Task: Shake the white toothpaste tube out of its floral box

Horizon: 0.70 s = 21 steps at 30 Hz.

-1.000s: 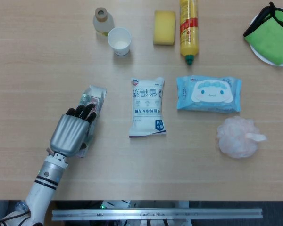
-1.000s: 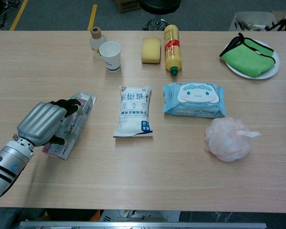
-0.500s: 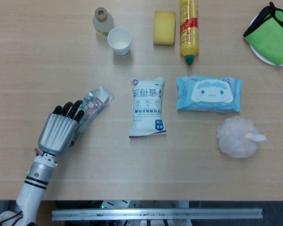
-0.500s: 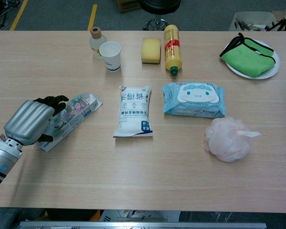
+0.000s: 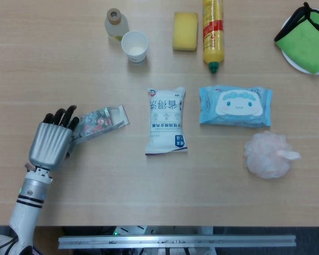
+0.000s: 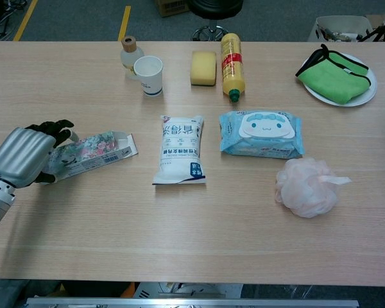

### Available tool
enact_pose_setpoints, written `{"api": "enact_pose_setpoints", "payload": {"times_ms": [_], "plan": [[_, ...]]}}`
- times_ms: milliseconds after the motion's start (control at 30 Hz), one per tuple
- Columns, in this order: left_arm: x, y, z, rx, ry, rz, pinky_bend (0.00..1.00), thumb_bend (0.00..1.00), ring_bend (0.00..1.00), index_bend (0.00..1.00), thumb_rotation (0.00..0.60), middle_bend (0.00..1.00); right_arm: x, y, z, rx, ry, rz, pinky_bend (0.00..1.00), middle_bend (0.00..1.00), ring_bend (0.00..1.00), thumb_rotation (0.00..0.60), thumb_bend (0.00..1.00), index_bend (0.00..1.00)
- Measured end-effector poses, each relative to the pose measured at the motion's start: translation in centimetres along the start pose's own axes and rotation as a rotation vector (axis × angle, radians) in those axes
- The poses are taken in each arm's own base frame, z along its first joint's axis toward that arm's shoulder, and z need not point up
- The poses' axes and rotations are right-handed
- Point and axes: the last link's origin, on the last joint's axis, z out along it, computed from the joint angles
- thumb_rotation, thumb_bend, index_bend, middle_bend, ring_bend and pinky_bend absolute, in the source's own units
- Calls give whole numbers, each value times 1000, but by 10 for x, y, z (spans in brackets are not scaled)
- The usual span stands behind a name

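The floral box (image 5: 98,123) (image 6: 96,151) lies low over the table at the left, its long axis pointing right, with an open flap at its right end. My left hand (image 5: 50,143) (image 6: 19,157) grips the box's left end, dark fingers curled over it. No white toothpaste tube shows; whatever is inside the box is hidden. Neither view shows my right hand.
A white pouch (image 5: 166,121) lies just right of the box's open end, with a blue wipes pack (image 5: 235,105) and pink bath pouf (image 5: 267,154) beyond. At the back stand a small bottle (image 5: 115,24), paper cup (image 5: 135,46), sponge (image 5: 185,31), yellow bottle (image 5: 213,32) and green cloth (image 5: 307,37).
My left hand has drawn back to the left, and the box has swung from pointing away from me to pointing right toward the pouch.
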Motion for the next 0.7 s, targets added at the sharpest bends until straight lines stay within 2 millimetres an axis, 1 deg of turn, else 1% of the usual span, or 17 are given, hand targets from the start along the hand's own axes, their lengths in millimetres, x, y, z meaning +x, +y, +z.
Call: {"api": "enact_pose_setpoints", "payload": {"times_ms": [167,333,433,567,700], "plan": [[6,10,1,-9,-64,-112,365,215,193,246,600,132,0,0,0,0,-1,3,371,286,142,600,53,307],[16,19,6,-21,-178,-207,322,215,153,193,600,94,0,1,-1,-4,-1,4,371,286,142,600,53,306],[20,18,14,-18,-210,-190,264,215,113,144,600,61,0,3,-1,-10,-4,4,371,285,142,600,53,306],[23,13,29,9,-211,-160,201,215,68,106,600,28,-1,5,-2,-19,-10,4,371,285,142,600,53,307],[24,12,34,18,-192,-128,187,216,57,104,600,20,-1,7,-3,-24,-12,5,371,285,142,600,52,306]]}}
